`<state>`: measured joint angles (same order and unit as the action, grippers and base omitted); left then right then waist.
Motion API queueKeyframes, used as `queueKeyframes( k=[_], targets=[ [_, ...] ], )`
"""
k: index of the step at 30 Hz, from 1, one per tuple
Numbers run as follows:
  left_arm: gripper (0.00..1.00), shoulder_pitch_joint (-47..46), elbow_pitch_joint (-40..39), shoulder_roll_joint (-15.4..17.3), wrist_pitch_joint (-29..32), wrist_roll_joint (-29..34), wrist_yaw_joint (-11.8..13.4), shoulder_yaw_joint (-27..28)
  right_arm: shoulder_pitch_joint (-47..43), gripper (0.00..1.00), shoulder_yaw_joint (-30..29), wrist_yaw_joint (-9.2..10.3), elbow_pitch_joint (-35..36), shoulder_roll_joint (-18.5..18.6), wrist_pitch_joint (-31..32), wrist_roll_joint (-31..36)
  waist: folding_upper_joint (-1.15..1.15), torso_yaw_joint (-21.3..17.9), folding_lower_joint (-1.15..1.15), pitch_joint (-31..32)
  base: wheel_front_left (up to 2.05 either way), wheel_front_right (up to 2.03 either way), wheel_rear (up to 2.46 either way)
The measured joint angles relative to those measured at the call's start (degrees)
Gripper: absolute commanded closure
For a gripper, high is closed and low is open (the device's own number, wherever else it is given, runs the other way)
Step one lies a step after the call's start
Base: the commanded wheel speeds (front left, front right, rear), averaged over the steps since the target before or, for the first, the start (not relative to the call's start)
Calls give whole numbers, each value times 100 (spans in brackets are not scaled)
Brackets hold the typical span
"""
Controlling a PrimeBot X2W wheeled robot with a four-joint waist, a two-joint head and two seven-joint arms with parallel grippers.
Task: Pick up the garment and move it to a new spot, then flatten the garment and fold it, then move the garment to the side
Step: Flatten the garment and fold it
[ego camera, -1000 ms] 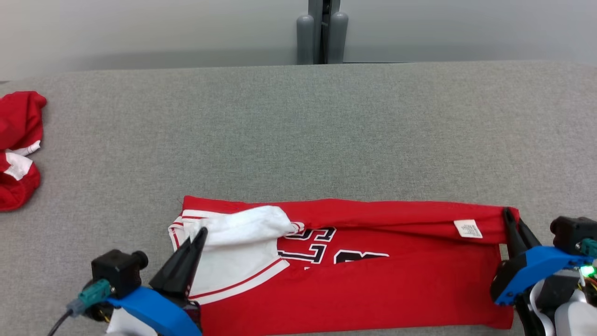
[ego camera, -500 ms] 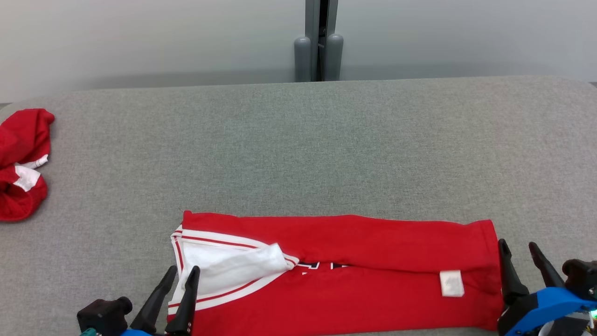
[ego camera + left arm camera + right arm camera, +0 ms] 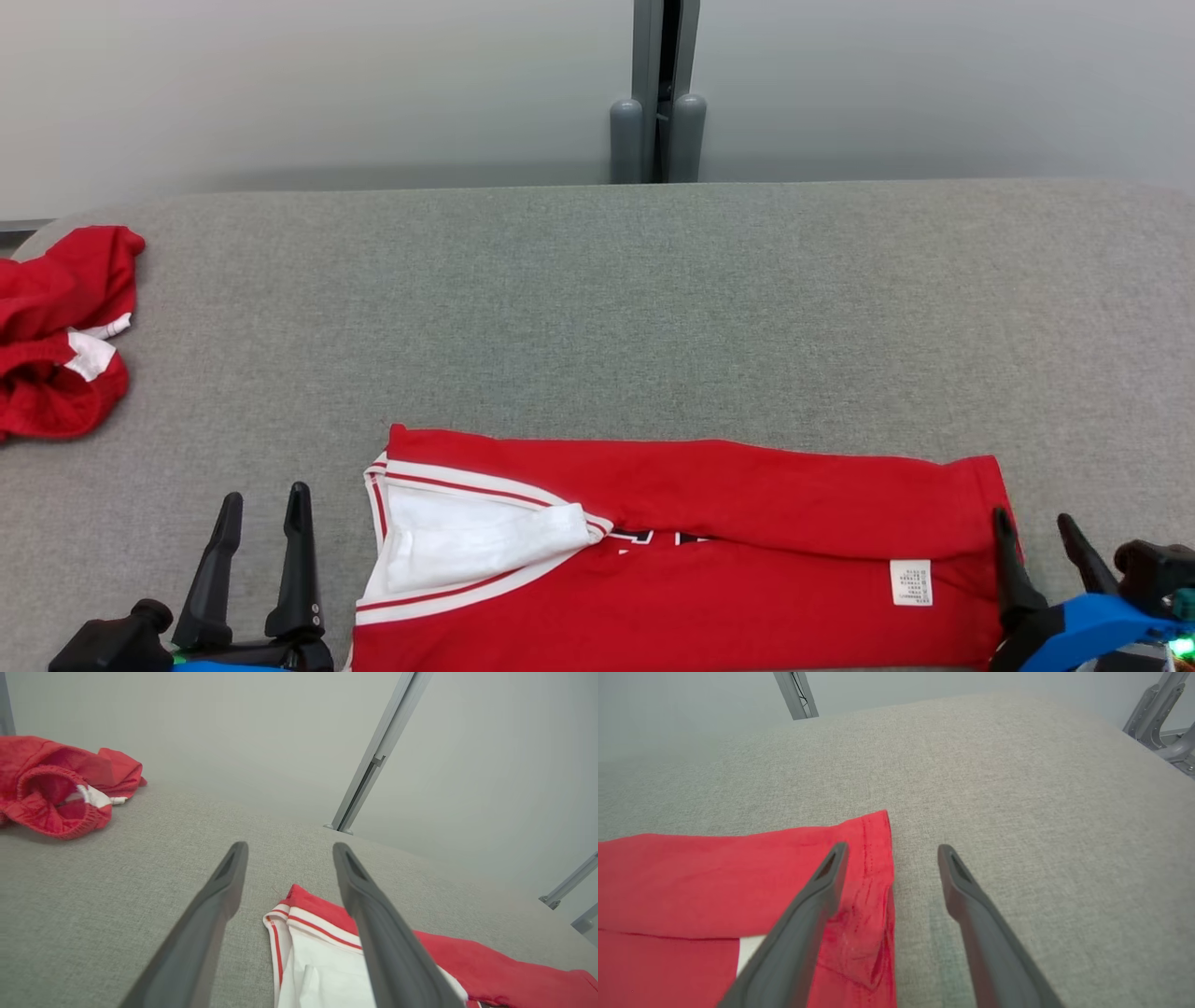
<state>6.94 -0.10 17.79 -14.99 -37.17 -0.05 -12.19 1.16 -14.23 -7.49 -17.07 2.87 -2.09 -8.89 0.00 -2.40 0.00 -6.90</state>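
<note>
The garment (image 3: 728, 560) lies folded in a long strip at the near edge of the table (image 3: 597, 308). The left gripper (image 3: 265, 495), fingers spread and empty, sits just left of the collar (image 3: 457, 541). The right gripper (image 3: 1033, 518), likewise spread, straddles the right hem (image 3: 878, 858). A crumpled red cloth (image 3: 56, 345) lies far left.

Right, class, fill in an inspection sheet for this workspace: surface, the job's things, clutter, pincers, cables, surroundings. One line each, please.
Surface: grey fabric-covered table, flat.
Job's things: red jersey folded into a long band at the near edge; white trim at its left end, white label near its right end.
Clutter: crumpled red garment at the table's far left.
Pincers: left pincer open, beside the jersey's left end and apart from it; right pincer open at the right hem, holding nothing.
Cables: nothing seen on the surface.
Surroundings: pale wall; grey post behind the table.
</note>
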Motion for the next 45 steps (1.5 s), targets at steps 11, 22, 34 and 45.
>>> queueKeyframes(
  k=[11,22,34,45],
  targets=[
    [0,-25,194,-256,0,350,0,243,305,0,240,0,-1296,-1,-305,304,0,232,0,-49,0,0,0],
    [0,-30,187,-308,12,453,-32,212,755,100,461,-2,-1990,-3,-510,235,0,90,0,-59,0,0,0],
    [0,-118,191,-366,25,491,1,90,944,100,-577,-5,-366,187,1056,883,0,-164,1,-68,0,0,0],
    [0,-236,278,-520,19,398,-102,34,914,100,-615,0,742,220,1995,349,0,-143,1,-86,0,0,0]
  ],
)
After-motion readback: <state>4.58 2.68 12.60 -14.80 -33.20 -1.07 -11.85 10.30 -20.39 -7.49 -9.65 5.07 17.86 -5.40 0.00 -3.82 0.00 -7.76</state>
